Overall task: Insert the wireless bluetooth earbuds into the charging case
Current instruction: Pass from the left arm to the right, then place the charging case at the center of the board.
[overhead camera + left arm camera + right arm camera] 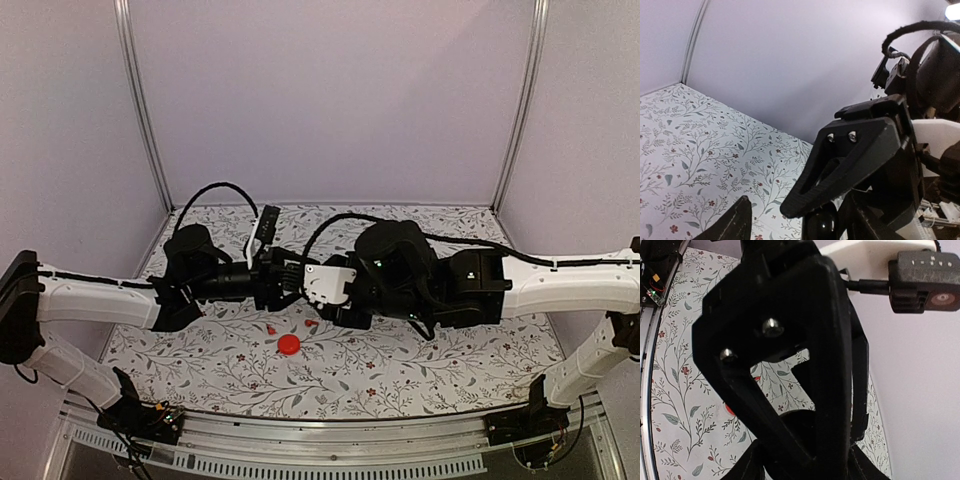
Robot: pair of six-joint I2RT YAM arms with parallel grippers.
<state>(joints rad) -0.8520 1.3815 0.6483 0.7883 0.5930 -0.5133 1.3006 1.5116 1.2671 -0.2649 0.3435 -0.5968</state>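
Observation:
My two grippers meet in mid-air above the middle of the table. The right gripper [312, 292] [805, 455] is shut on a dark round charging case [802, 427], which also shows as a glossy black shape [820, 225] in the left wrist view. The left gripper [282, 280] [790, 220] stands open right at the case, with table showing between its near finger [735, 222] and the case. I cannot tell if anything sits in the case. Two small red earbuds [270, 328] [311, 322] lie on the table below. No black earbud is visible.
A red round case [289, 344] lies on the floral tablecloth [420, 370] just in front of the grippers. Pale walls [330, 100] with metal corner posts enclose the back and sides. A metal rail [330, 440] with both arm bases runs along the near edge.

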